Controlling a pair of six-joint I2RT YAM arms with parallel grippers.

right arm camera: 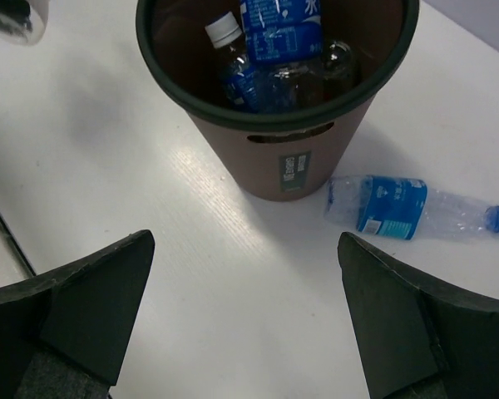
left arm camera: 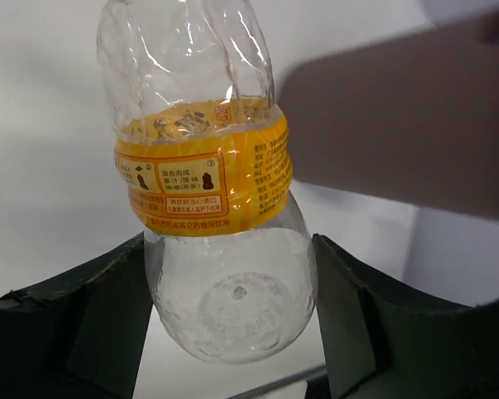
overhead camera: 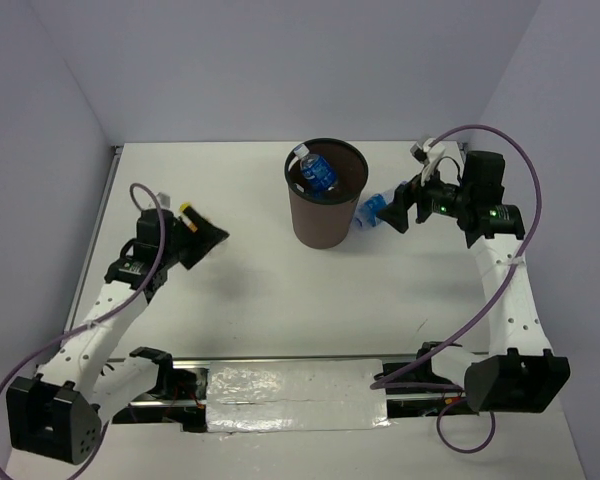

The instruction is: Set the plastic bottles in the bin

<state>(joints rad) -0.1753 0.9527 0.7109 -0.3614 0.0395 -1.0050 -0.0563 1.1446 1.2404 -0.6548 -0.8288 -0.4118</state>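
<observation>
My left gripper [overhead camera: 202, 232] is shut on a clear bottle with an orange label [left arm camera: 204, 174]. It holds the bottle by the rounded base, with a finger [left arm camera: 83, 324] on each side, left of the bin. The brown bin [overhead camera: 325, 205] with a black rim [right arm camera: 233, 112] stands mid-table. Blue-labelled bottles [right arm camera: 266, 50] lie inside it, and one sticks up above the rim [overhead camera: 318, 172]. Another blue-labelled bottle [right arm camera: 403, 208] lies on its side on the table just right of the bin [overhead camera: 374, 210]. My right gripper [overhead camera: 405, 205] hovers beside it, open and holding nothing [right arm camera: 245, 324].
The bin's side [left arm camera: 399, 125] shows as a blurred brown shape at the upper right of the left wrist view. The white table [overhead camera: 280, 290] has a metal edge strip [overhead camera: 98, 210] along its left side. Plain walls stand behind and on both sides.
</observation>
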